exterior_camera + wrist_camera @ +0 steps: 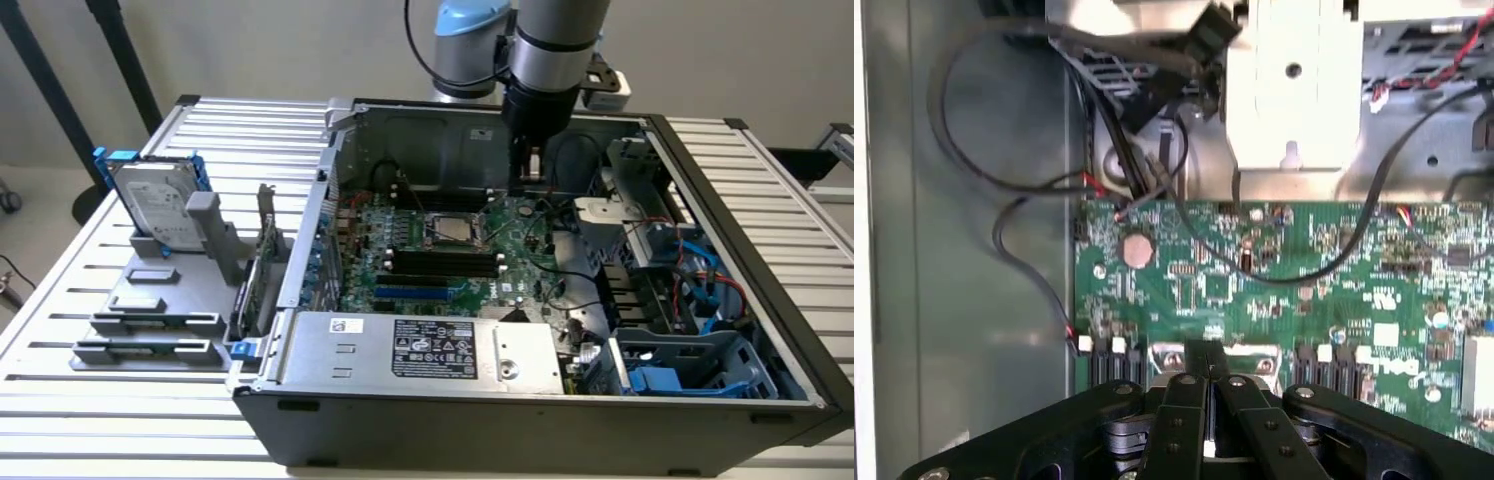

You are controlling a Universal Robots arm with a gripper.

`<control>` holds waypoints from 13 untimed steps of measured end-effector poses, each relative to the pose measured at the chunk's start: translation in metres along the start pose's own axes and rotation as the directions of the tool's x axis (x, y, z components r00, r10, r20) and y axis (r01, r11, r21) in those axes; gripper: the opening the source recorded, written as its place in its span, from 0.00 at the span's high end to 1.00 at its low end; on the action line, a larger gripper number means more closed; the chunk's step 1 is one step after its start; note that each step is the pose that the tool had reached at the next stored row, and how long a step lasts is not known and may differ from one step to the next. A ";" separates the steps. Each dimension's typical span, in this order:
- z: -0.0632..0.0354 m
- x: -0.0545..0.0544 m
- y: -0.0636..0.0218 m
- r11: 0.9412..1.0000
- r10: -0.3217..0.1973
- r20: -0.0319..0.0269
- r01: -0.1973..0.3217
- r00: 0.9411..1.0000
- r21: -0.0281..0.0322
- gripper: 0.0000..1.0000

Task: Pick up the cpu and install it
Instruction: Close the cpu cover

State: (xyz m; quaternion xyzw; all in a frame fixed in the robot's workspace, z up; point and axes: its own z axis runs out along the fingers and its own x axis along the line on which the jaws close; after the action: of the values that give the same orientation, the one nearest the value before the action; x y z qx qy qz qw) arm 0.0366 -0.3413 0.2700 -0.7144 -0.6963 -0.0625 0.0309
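Standing at the bench, I note the gripper [530,183] lowered inside the open computer case [534,415]. Its jaws are pressed together with nothing visible between them, and the wrist view shows the two fingers [1182,420] meeting edge to edge. The cpu [454,230] lies flat on the motherboard [441,285], within the dark frame of the socket; in my judgement it is seated there rather than loose. From the jaws it lies toward the exterior view's left and slightly nearer the camera, near but apart, and lower than the fingertips. Being square, it has no long axis; its edges run parallel to the memory slots [447,262] just beside it. Its top reads as a dull silver-grey plate, thin and small against the board. The hard drive [154,200] in its blue frame stands upright outside the case, well apart.
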 end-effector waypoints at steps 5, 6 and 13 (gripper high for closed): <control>0.0038 0.000 0.0120 1.000 0.000 -0.002 0.000 1.000 0.001 0.89; 0.0056 -0.001 0.0120 1.000 0.000 -0.002 0.000 1.000 0.001 0.89; 0.0183 -0.002 0.0106 1.000 -0.001 -0.002 0.001 1.000 0.002 0.89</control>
State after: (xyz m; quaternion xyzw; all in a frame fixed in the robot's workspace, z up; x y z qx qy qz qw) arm 0.0480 -0.3414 0.2521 -0.7138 -0.6968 -0.0627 0.0321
